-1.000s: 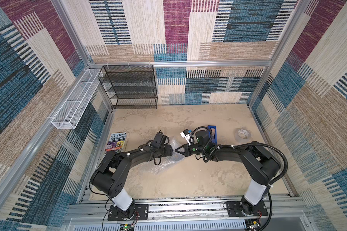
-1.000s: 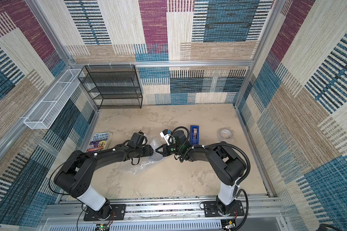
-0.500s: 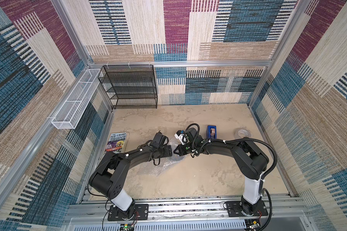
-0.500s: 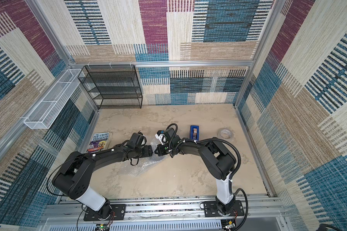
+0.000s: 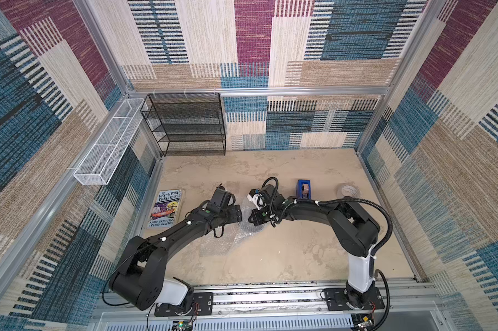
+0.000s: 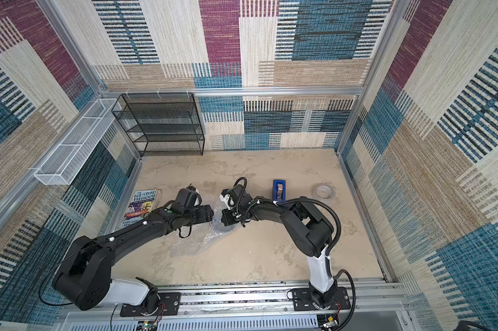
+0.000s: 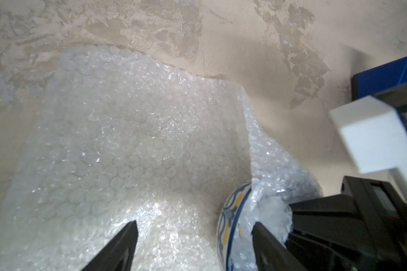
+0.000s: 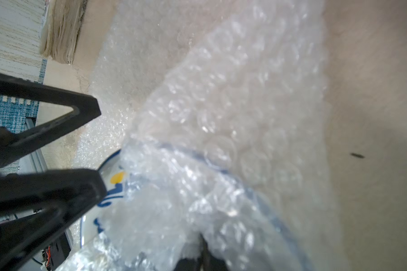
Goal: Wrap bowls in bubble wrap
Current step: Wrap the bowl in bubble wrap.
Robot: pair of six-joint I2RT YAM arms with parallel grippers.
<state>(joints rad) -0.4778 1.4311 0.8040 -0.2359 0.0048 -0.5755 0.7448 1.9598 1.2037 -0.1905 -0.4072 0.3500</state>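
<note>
Far left on the table (image 5: 285,258), I am seeing a paperback book (image 5: 165,208) lying flat by the wall. Beside it my left pincer (image 7: 194,231) is reaching in low, its two fingers (image 7: 125,244) standing wide apart and gripping nothing. The bubble wrap (image 7: 127,140) is spreading across the table under and beyond it. One part is lying flat, and another is rising and draping over the bowl (image 7: 230,211).

The bowl is lying in the wrap between the two pincers. Its blue-and-yellow rim is showing between the left fingertips, closer to one of them, and I cannot tell whether that finger is touching it. My right pincer (image 8: 201,248) is facing the left one, pinched together on a bunched fold of the wrap just over the bowl. In both top views the two pincers are nearly meeting tip to tip.

Further right, a blue tape dispenser (image 5: 303,188) is standing behind the right arm. A whitish tape roll (image 5: 348,190) is lying flat beyond it.
</note>
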